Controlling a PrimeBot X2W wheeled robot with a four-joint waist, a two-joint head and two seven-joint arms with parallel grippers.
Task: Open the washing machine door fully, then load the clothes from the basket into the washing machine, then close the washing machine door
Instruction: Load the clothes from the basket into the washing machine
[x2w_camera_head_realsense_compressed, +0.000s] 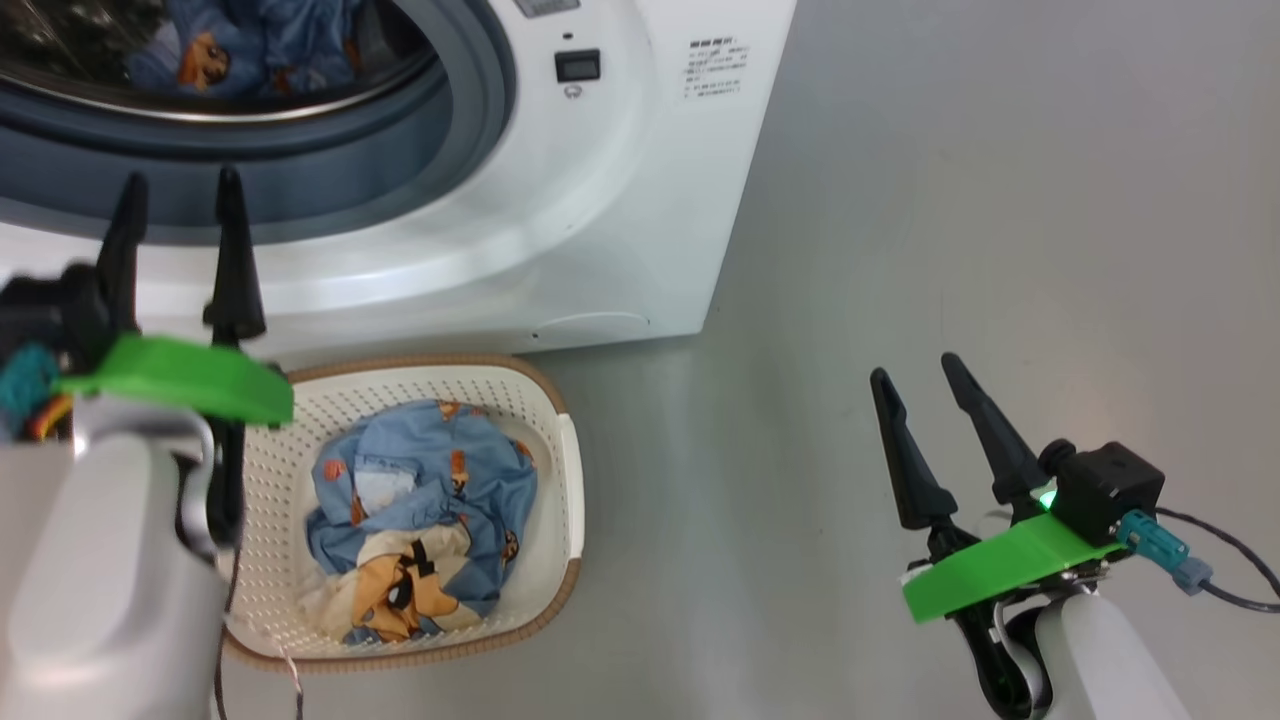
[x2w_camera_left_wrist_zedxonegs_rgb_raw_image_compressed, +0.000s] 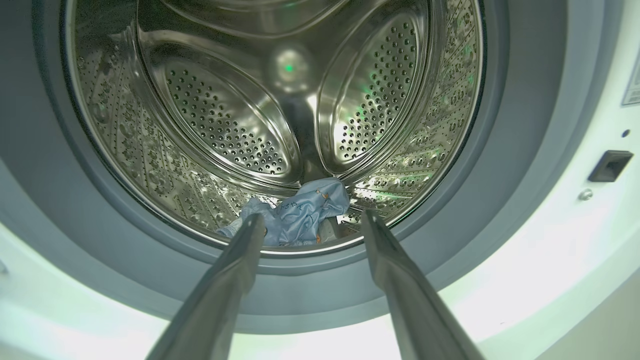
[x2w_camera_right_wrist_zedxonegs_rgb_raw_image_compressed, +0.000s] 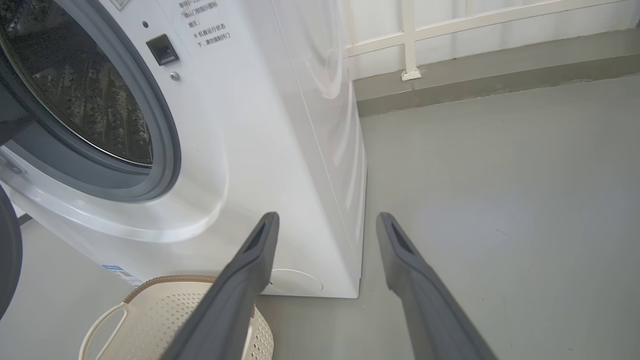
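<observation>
The washing machine (x2w_camera_head_realsense_compressed: 560, 200) stands with its round opening uncovered; the washing machine door is out of the head view. A dark rounded edge (x2w_camera_right_wrist_zedxonegs_rgb_raw_image_compressed: 7, 260) at the right wrist view's left border may be its rim; I cannot tell. Blue bear-print clothes (x2w_camera_left_wrist_zedxonegs_rgb_raw_image_compressed: 305, 212) lie at the bottom front of the steel drum (x2w_camera_left_wrist_zedxonegs_rgb_raw_image_compressed: 225, 120). More clothes (x2w_camera_head_realsense_compressed: 430, 500) fill the basket (x2w_camera_head_realsense_compressed: 572, 470) on the floor below the opening. My left gripper (x2w_camera_head_realsense_compressed: 180, 190) is open and empty, fingers pointing into the drum from just outside the gasket (x2w_camera_left_wrist_zedxonegs_rgb_raw_image_compressed: 510, 150). My right gripper (x2w_camera_head_realsense_compressed: 915, 372) is open and empty over the floor, to the right of the basket.
Grey floor (x2w_camera_head_realsense_compressed: 1000, 200) spreads to the right of the machine. A low ledge with a white railing (x2w_camera_right_wrist_zedxonegs_rgb_raw_image_compressed: 410, 45) runs behind it. The basket's near handle (x2w_camera_right_wrist_zedxonegs_rgb_raw_image_compressed: 100, 325) sits well left of my right gripper's left finger. A cable (x2w_camera_head_realsense_compressed: 1230, 560) trails from the right wrist.
</observation>
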